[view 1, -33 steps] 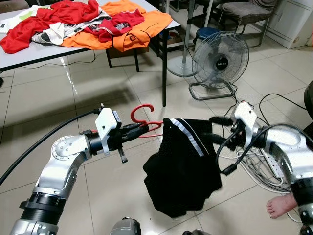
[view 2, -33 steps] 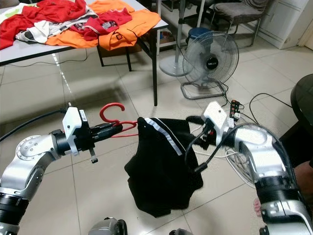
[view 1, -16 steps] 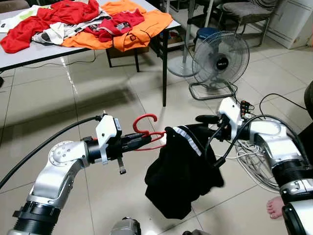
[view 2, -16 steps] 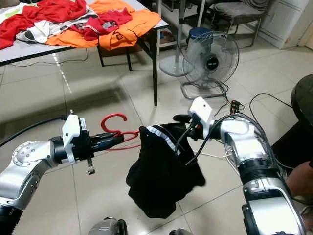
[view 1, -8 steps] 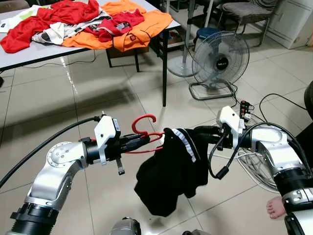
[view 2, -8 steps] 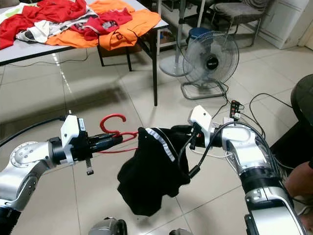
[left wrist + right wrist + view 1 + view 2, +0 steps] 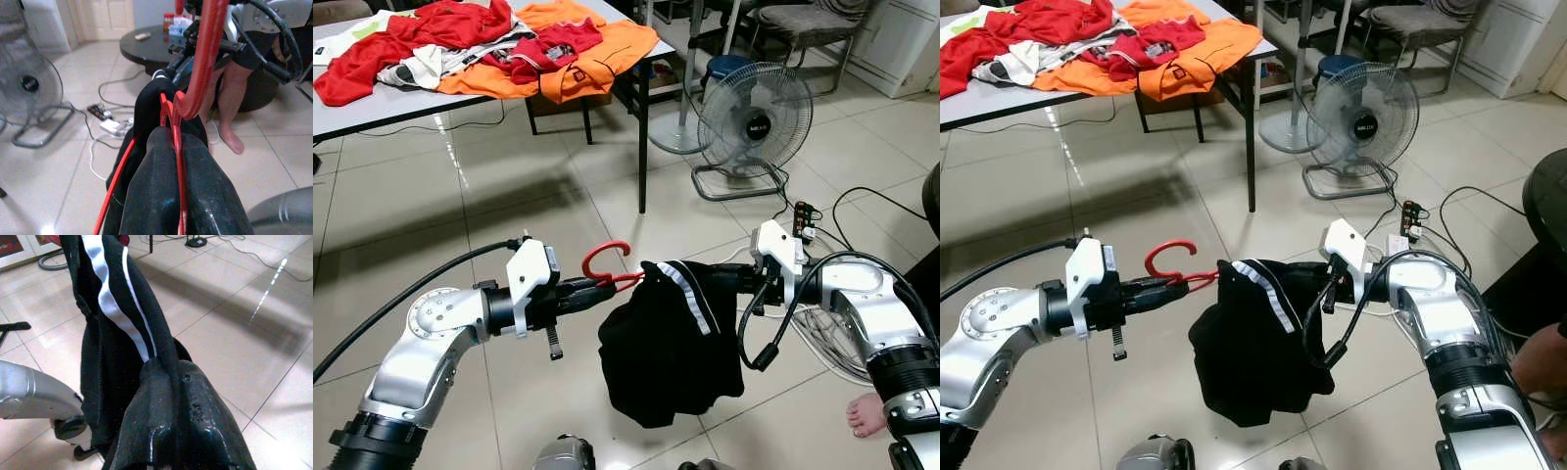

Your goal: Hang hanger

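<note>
A: So where's the hanger at?

B: The red hanger (image 7: 607,266) is up in the air over the tiled floor (image 7: 431,196), held level. The left hand (image 7: 599,286) is clamped tight on its neck, hook pointing up. A black garment (image 7: 668,345) with a white stripe hangs off the hanger's far end.

A: And the other arm?

B: The right hand (image 7: 1317,266) is closed on the garment's top edge, just beside the hanger.

A: Any bins or baskets around?

B: Can't see any. Behind them there's a bench (image 7: 372,103) piled with red and orange clothes (image 7: 489,44), and a floor fan (image 7: 754,113) next to it.
</note>
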Motion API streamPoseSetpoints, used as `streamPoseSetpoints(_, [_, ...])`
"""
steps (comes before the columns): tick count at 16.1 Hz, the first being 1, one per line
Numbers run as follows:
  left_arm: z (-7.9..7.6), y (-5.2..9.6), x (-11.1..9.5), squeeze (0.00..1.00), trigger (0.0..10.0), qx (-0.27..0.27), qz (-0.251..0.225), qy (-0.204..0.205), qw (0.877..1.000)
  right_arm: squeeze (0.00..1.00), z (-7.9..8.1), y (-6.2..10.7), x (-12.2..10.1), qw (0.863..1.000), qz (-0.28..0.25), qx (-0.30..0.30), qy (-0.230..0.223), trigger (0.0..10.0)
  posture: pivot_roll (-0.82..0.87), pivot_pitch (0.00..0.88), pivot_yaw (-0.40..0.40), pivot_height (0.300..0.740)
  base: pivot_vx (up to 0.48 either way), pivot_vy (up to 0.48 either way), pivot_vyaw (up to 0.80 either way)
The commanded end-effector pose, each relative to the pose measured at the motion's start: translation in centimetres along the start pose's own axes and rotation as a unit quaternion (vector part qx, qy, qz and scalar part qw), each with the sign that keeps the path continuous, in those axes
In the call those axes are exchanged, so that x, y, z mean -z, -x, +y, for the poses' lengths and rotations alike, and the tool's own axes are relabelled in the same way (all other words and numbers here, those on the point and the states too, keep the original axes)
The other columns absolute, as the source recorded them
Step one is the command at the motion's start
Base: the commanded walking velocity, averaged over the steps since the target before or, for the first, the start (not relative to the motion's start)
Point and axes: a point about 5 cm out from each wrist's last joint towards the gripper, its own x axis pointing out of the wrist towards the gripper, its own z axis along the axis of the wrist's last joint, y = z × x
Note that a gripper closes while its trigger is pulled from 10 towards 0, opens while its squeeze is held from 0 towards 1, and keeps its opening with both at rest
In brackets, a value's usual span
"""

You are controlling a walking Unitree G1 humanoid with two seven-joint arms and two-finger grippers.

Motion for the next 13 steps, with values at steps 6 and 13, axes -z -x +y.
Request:
streamPoseSetpoints(6, [-0.1,0.0,-2.3,1.00,10.0,0.065,-0.002,-0.042,0.997,0.00,0.6,-0.6,-1.7,0.999,-0.027,-0.033,0.026,0.0,0.03,0.086,0.019,0.740,0.000,0.000,0.00])
streamPoseSetpoints(13, [5.7,1.4,-6.2,1.00,10.0,-0.094,-0.071,-0.088,0.989,0.00,1.9,-1.3,-1.8,0.997,-0.052,-0.049,0.008,0.0,0.02,0.088,0.020,0.740,0.000,0.000,0.00])
